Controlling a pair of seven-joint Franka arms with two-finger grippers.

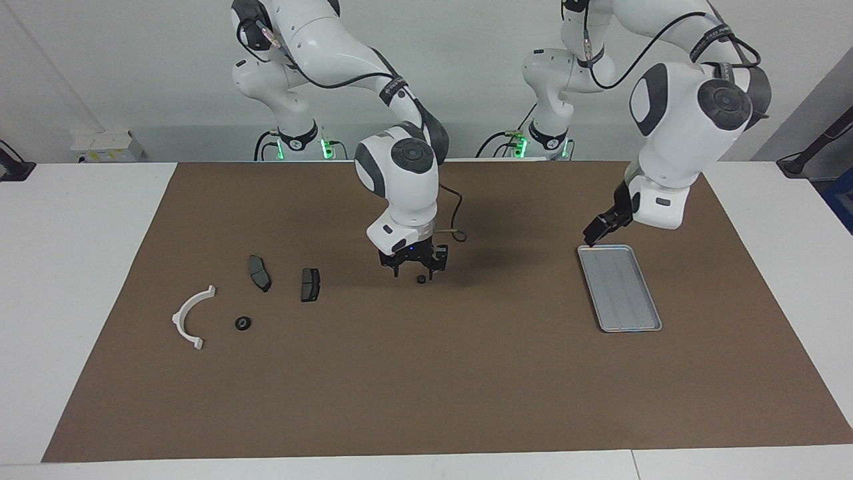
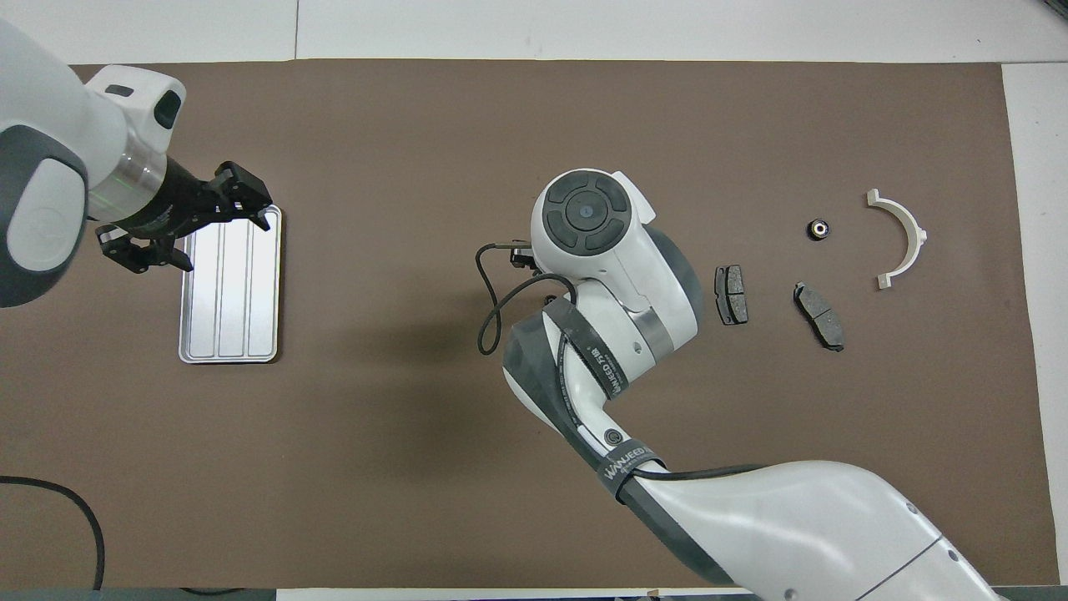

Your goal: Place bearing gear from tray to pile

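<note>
Facing view: we note the right tool [image 1: 414, 266] low over a small bearing gear [image 1: 421, 279] on the brown mat; whether it grips, we cannot tell. The left tool [image 1: 595, 235] hangs spread over the tray [image 1: 620, 288] rim. Overhead view: second gear [image 2: 817, 228] lies beside the white bracket [image 2: 900, 237] and two pads [image 2: 732, 294]. Arm strap writing [image 2: 626, 461] unreadable.

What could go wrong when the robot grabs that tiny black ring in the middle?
The bearing gear is tiny and round, lying loose under the right claw. A slightly off pinch might flick it away or send it rolling. On the way to the pile, a low claw could also bump the nearest brake pad and knock it aside.
</note>
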